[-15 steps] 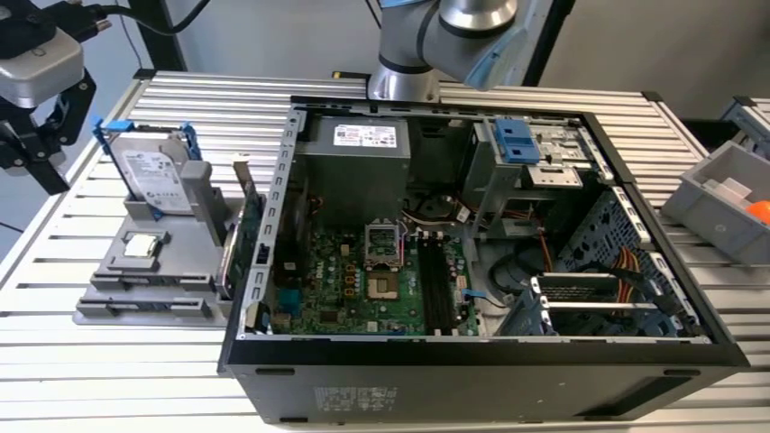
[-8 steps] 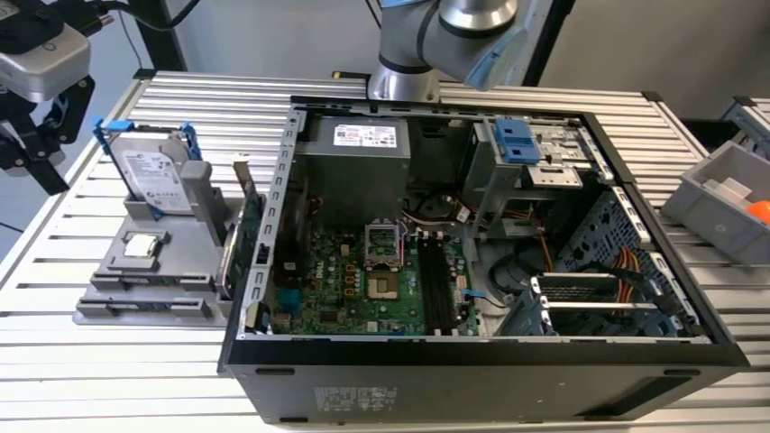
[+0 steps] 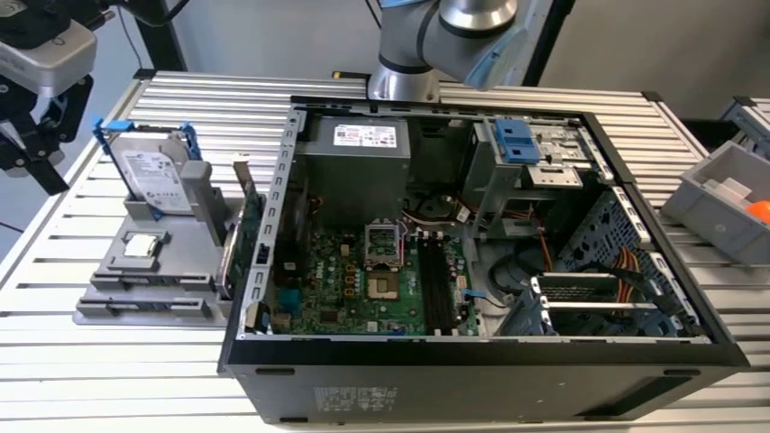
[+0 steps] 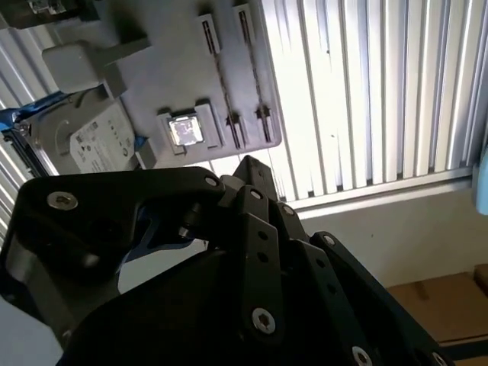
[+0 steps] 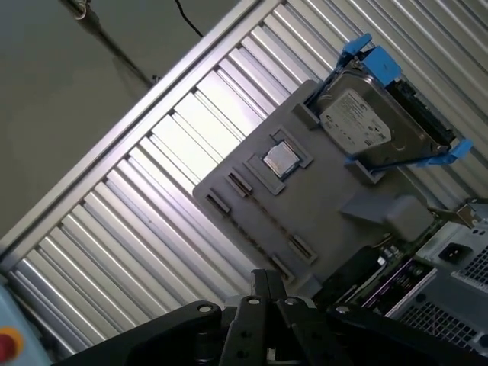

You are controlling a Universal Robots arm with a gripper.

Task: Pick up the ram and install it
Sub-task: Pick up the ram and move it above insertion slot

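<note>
My gripper (image 3: 34, 158) hangs above the table's far corner at the exterior view's left, away from the open computer case (image 3: 259, 271). In both wrist views its black fingers meet at the tip (image 4: 248, 164) (image 5: 267, 276), shut with nothing between them. Below it lies a grey parts holder (image 3: 114, 271) (image 5: 320, 221). The holder's two long grooves (image 4: 221, 84) read as thin dark lines. The ram is hidden from me; I cannot tell whether a groove holds it. Long black slots (image 3: 435, 284) run along the motherboard (image 3: 337, 289).
On the holder stand a hard drive (image 3: 154, 176) in a blue frame and a processor chip (image 3: 142, 244). A green expansion card (image 3: 247, 230) stands between the holder and the case wall. A grey bin (image 3: 722, 198) sits at the exterior view's right. The arm's base (image 3: 403, 86) rises behind the case.
</note>
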